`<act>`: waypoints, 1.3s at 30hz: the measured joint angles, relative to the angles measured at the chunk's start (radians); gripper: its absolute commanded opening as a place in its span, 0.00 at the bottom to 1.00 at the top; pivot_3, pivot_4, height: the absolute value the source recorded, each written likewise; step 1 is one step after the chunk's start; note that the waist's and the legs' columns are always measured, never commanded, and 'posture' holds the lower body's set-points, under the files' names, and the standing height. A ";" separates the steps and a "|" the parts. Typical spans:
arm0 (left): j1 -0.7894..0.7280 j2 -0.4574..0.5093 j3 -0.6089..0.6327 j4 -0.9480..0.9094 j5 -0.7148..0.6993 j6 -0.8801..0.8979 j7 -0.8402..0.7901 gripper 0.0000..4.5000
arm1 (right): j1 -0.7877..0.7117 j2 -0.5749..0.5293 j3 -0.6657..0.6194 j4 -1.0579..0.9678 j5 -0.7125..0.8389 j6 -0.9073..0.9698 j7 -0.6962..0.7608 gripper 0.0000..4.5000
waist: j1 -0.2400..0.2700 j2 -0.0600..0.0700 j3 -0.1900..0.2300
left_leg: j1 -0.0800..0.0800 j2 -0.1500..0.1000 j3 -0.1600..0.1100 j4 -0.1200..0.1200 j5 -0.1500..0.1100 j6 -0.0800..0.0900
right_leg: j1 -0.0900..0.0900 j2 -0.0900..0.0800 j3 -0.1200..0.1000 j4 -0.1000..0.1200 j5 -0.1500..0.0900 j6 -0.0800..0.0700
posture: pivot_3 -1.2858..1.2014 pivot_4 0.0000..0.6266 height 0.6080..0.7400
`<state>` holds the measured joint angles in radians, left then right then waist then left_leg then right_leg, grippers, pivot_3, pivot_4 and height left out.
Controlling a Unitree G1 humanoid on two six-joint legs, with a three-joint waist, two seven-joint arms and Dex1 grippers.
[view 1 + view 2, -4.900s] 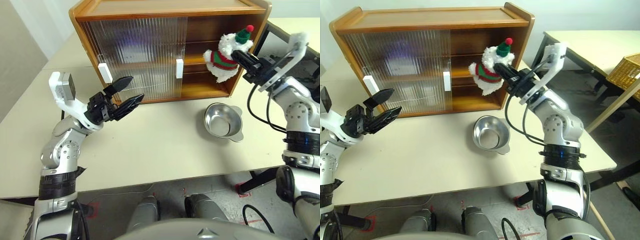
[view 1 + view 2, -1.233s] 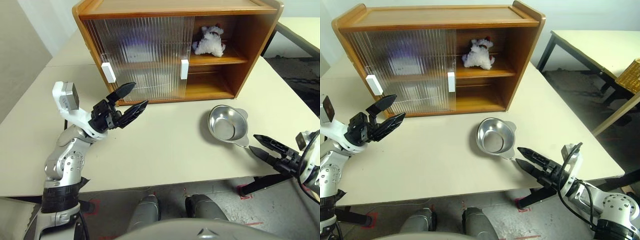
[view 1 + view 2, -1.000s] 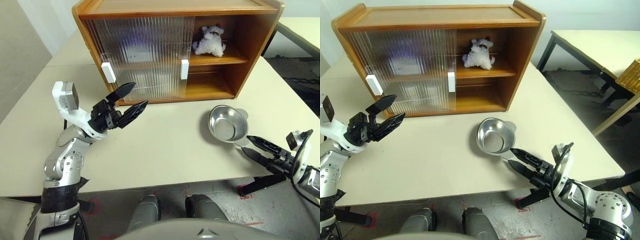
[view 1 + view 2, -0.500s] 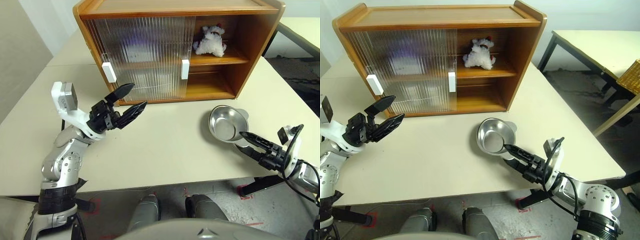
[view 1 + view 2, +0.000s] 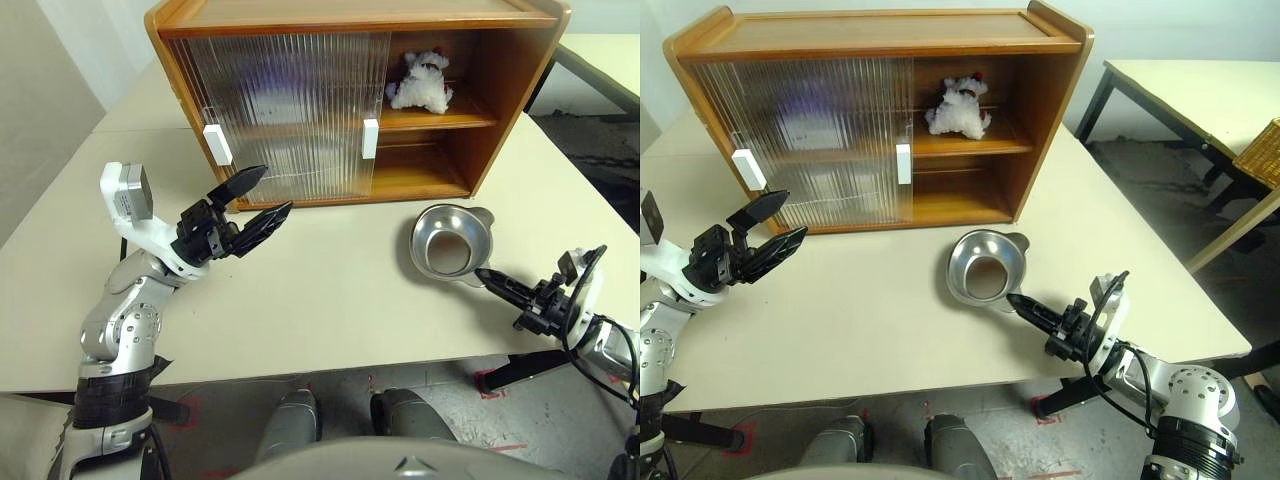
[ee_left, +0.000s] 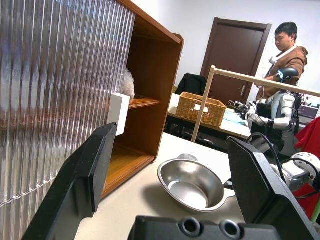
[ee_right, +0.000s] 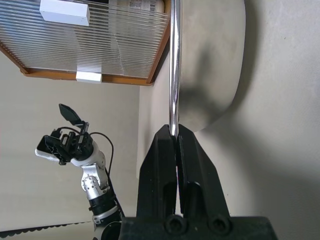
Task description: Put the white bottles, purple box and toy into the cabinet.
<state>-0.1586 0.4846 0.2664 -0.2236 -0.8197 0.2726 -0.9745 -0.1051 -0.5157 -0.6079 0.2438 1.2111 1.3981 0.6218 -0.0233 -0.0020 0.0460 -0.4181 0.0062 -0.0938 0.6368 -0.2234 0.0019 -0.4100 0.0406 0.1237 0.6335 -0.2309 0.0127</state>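
The toy [image 5: 420,82], a fluffy white plush, lies on the upper shelf in the open right half of the brown cabinet [image 5: 350,15]. The white bottles and the purple box are hidden. At the table's near right, my right gripper [image 5: 485,275] is shut on the near rim of a shiny metal bowl [image 5: 445,245]. The bowl is about level with its opening facing up, and the right wrist view shows its thin rim [image 7: 173,75] clamped between the fingers. My left gripper [image 5: 275,189] hangs open in front of the ribbed sliding doors [image 5: 290,100], holding nothing.
The two sliding doors with white handles [image 5: 369,138] cover the cabinet's left part. A second table with a wicker basket [image 5: 1255,150] stands to the right. In the left wrist view, a person [image 6: 285,47] stands far off beside another robot.
My right gripper let go of the toy on the shelf, came down to the bowl and closed on its near rim. The bowl has shifted slightly. The left arm has not moved.
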 measured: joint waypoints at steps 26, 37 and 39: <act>-0.004 0.011 0.002 -0.010 0.000 0.007 0.001 1.00 | -0.321 0.221 -0.033 0.162 0.107 -0.138 -0.196 0.01 | 0.001 0.001 -0.001 | 0.001 0.000 0.000 -0.002 0.003 0.005 | -0.001 0.000 -0.001 0.001 0.005 -0.006 | 0.52 0.10 1.00; 0.012 0.023 0.023 -0.038 -0.003 0.014 0.020 1.00 | -0.471 0.313 0.000 0.363 -0.045 -0.418 -0.196 0.01 | 0.004 0.001 -0.001 | 0.002 0.000 0.000 -0.002 0.004 0.007 | -0.002 0.000 -0.002 0.002 0.010 -0.013 | 0.53 0.11 1.00; 0.015 0.027 0.028 -0.046 -0.005 0.017 0.023 1.00 | -0.501 0.329 0.001 0.401 -0.065 -0.462 -0.190 0.01 | 0.005 0.001 -0.001 | 0.002 0.001 -0.001 -0.002 0.004 0.007 | -0.003 0.000 -0.002 0.002 0.011 -0.014 | 0.53 0.11 1.00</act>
<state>-0.1432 0.5116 0.2942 -0.2699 -0.8250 0.2893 -0.9515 -0.6059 -0.1864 -0.6074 0.6449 1.1457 0.9364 0.4319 -0.0182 -0.0008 0.0451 -0.4162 0.0067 -0.0943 0.6352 -0.2193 0.0084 -0.4128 0.0407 0.1218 0.6355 -0.2200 -0.0016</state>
